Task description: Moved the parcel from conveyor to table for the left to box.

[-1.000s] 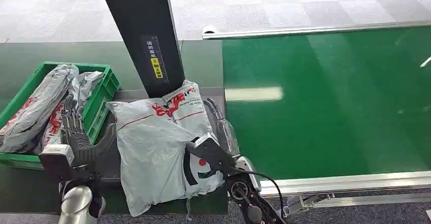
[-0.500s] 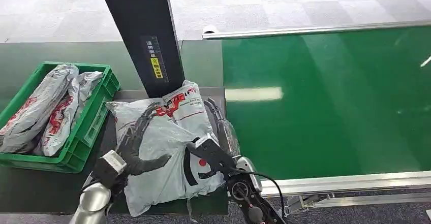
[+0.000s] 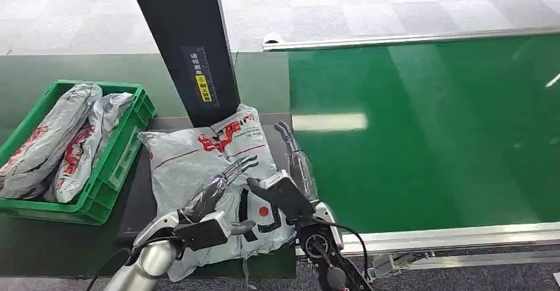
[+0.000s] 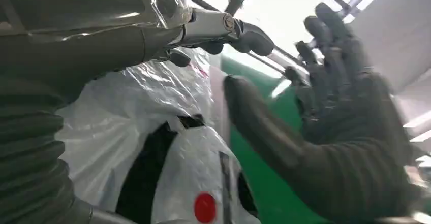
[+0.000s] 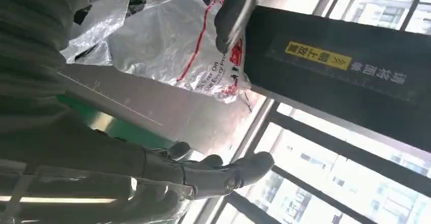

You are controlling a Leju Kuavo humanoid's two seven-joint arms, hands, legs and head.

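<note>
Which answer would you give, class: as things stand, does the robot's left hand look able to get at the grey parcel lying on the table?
Probably yes. The left hand hovers directly over the grey parcel, fingers spread, with nothing between them. The right hand lies along the parcel's other edge, beside the conveyor, off the left hand's path.

From the head view you look forward and down from high on the robot, taking in the green plastic crate (image 3: 135,116) at your left, the crinkled grey plastic parcel with red lettering (image 3: 191,172) on the dark table (image 3: 142,192), the black upright post with its yellow label (image 3: 191,47), and the broad green conveyor belt (image 3: 422,126) at your right. The left wrist camera sits close behind the left hand (image 4: 330,127), facing across the parcel (image 4: 152,107) toward the belt (image 4: 254,168). The right wrist camera sits close behind the right hand (image 5: 203,176), turned, sharing the parcel (image 5: 167,36) and post (image 5: 345,76).
</note>
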